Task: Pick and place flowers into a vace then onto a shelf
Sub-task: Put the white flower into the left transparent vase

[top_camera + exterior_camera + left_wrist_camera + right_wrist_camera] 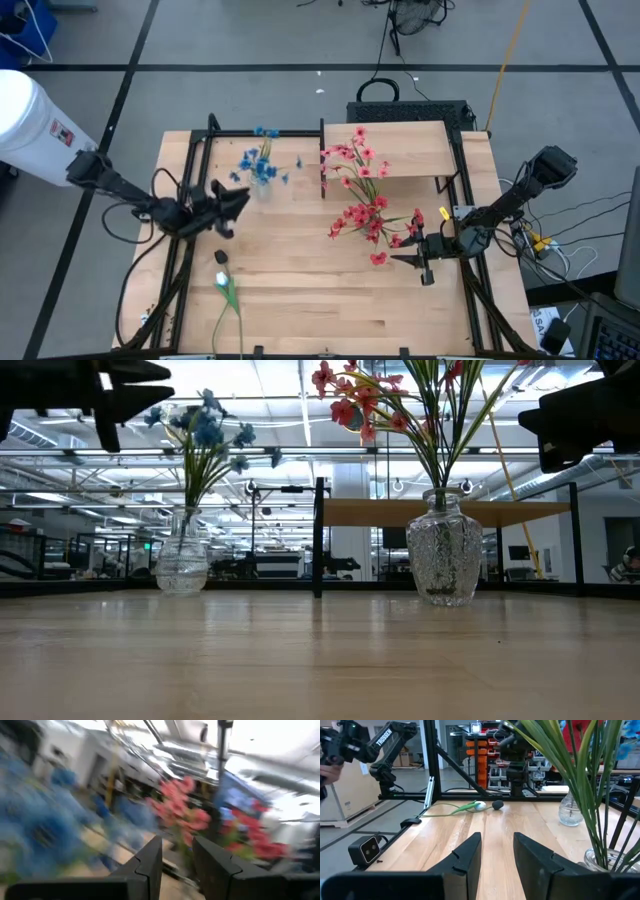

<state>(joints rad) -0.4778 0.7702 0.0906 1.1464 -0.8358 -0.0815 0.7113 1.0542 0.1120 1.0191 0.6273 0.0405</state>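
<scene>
Blue-petalled flowers (260, 165) stand in a clear glass vase (183, 567) on the table's far left part. Red-pink sprays (362, 205) stand in a second glass vase (443, 555) near the middle right. The white bud (221, 281) lies on the tabletop by its long green stalk, toward the near left edge. The shelf (400, 150) is a raised pale board at the far edge with a dark upright (318, 540). My left gripper (238, 200) hovers open just left of the blue flowers. My right gripper (408, 255) hovers open right of the red vase. Both hold nothing.
A small dark object (221, 257) lies just beyond the white bud. Black frame rails (185, 250) run along the table's left and right sides. Bare tabletop (320, 300) stretches between the white bud and the right arm.
</scene>
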